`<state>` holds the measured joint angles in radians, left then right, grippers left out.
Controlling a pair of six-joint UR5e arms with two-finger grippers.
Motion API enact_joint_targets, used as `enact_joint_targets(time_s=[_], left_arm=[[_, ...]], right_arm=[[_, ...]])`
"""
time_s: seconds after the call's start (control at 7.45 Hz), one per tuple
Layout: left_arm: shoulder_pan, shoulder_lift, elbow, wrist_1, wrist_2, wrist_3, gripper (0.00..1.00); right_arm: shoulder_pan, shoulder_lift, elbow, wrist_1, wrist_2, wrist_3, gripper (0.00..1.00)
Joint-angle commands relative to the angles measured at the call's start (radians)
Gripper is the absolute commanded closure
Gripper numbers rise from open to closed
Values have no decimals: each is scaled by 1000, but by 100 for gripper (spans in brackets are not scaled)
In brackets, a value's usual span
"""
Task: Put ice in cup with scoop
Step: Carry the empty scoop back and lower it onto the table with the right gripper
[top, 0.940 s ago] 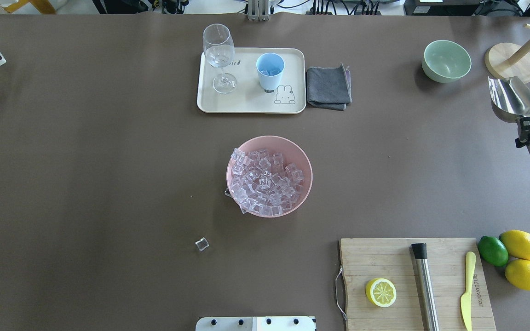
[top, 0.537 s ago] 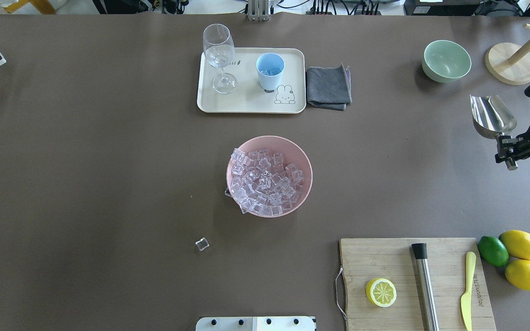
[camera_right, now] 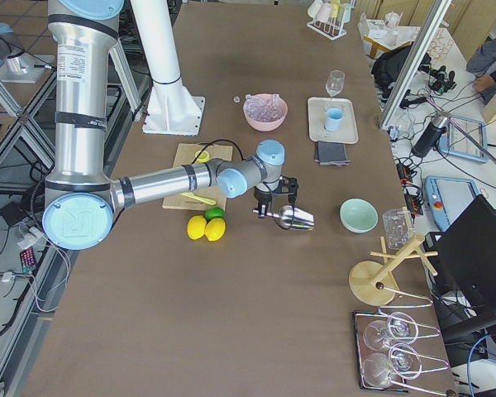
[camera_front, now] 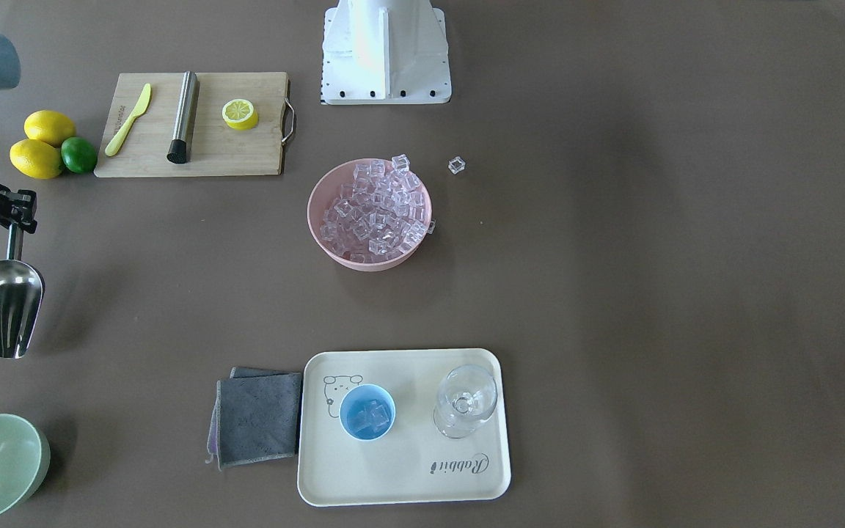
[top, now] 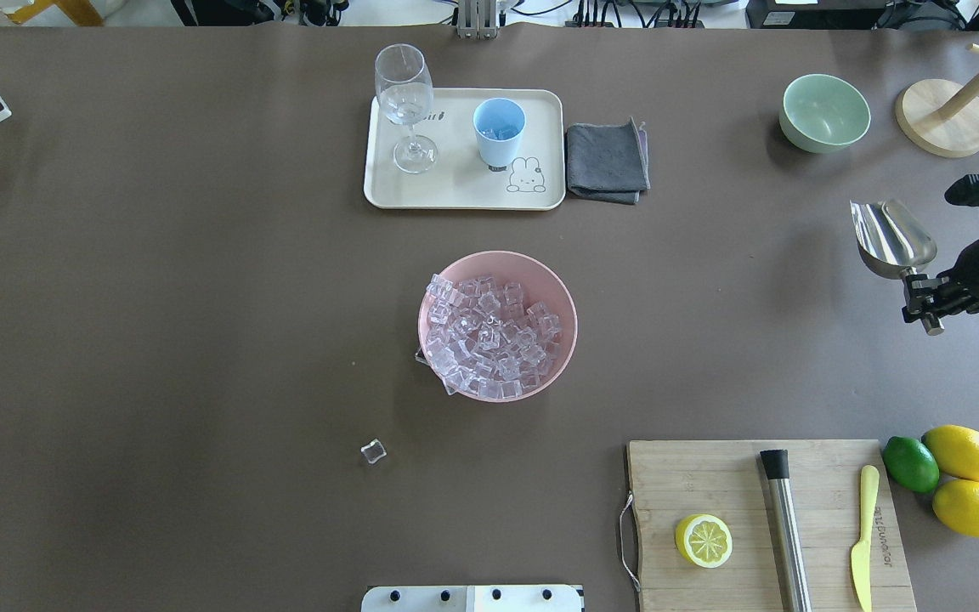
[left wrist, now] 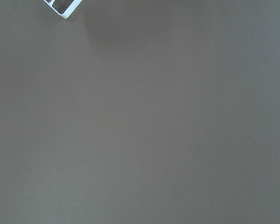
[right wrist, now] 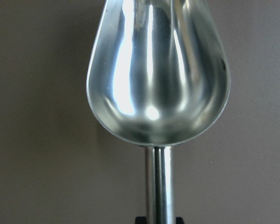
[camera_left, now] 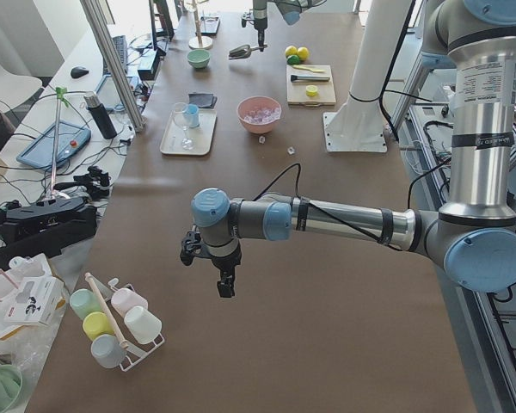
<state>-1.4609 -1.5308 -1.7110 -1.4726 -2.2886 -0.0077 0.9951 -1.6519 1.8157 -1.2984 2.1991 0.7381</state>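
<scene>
My right gripper (top: 923, 303) is shut on the handle of the steel scoop (top: 893, 238) and holds it above the table at the right side. The scoop is empty in the right wrist view (right wrist: 158, 70) and also shows in the front view (camera_front: 6, 308). Ice (top: 489, 336) fills a pink bowl (top: 570, 310) at mid-table. One cube (top: 373, 451) lies loose on the table. The light-blue cup (top: 499, 132) stands on a cream tray (top: 464, 197) and holds a few cubes (camera_front: 370, 416). My left gripper (camera_left: 224, 280) shows only in the exterior left view, empty, but I cannot tell whether it is open or closed.
A wine glass (top: 405, 102) stands on the tray beside the cup. A grey cloth (top: 607, 160) lies right of the tray. A green bowl (top: 824, 112) and a wooden stand (top: 942, 117) are at the far right. The cutting board (top: 761, 518), lemons and a lime (top: 910, 463) are near right.
My right gripper has carried the scoop nearer to the robot and a little inward from the table's right edge. My left gripper has also moved a little; nothing else has moved.
</scene>
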Motion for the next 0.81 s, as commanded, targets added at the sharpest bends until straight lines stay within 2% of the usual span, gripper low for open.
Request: enact_joint_targets(time_s=[0.0, 0.13, 0.4, 0.67], left_arm=[[2, -5, 4, -2, 0, 2, 1], [7, -5, 1, -2, 0, 0, 1], [36, -17, -1, -2, 0, 0, 1], [47, -17, 4, -2, 0, 0, 1]], right_arm=[[-3, 0, -10, 7, 4, 1, 48], [-3, -2, -10, 10, 19, -3, 1], [0, -3, 4, 8, 36, -5, 0], [49, -19, 31, -36, 98, -141, 0]])
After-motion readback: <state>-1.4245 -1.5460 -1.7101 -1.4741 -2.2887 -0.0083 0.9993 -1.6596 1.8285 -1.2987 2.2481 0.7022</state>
